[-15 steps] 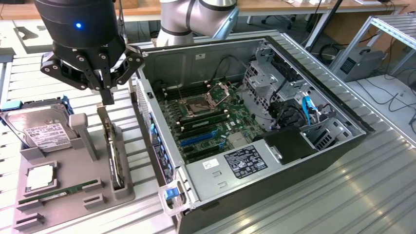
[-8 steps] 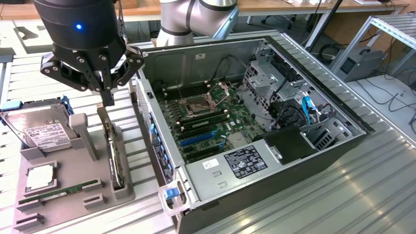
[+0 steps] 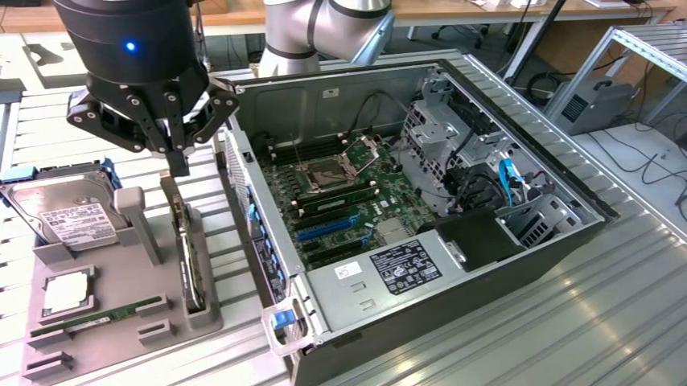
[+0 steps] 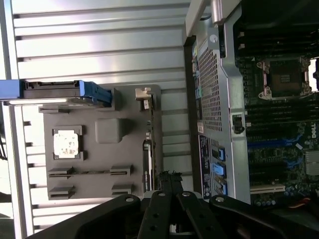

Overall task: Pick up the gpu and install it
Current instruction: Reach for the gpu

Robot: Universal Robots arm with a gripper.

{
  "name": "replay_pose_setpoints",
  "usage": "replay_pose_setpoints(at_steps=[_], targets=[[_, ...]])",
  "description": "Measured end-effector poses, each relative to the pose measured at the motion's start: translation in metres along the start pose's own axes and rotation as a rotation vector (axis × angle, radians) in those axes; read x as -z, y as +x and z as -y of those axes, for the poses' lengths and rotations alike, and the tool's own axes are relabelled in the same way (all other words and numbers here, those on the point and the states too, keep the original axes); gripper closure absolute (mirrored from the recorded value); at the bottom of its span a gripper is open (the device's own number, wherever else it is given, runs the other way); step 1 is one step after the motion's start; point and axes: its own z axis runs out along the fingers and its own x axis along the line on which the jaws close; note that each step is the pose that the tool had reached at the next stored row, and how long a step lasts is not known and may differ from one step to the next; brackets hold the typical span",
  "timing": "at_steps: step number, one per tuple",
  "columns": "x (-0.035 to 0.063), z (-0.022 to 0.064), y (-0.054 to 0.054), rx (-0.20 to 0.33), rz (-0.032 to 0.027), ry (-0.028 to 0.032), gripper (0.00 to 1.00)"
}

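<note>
The gpu (image 3: 190, 256) stands on its long edge in a slot of the grey holder tray (image 3: 118, 330), at the exterior view's left of the open computer case. From the wrist the gpu (image 4: 148, 149) shows edge-on, with its pale metal bracket (image 4: 143, 97) at one end. My gripper (image 3: 178, 165) hangs just above the card's far end, its fingers shut together with nothing between them. The wrist view has the shut gripper (image 4: 168, 175) close beside the card's edge. I cannot tell whether the fingertips touch the card.
The tray also holds a silver hard drive (image 3: 64, 213), a CPU chip (image 3: 67, 293) and a green memory stick (image 3: 96, 318). The open case (image 3: 269, 265) lies on its side, exposing the motherboard's blue expansion slots (image 3: 322, 229) and CPU socket (image 3: 325, 170).
</note>
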Motion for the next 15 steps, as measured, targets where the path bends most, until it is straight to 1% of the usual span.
replay_pose_setpoints(at_steps=[15], targets=[[0.0002,0.0046,-0.0004,0.0,-0.0001,0.0001,0.89]])
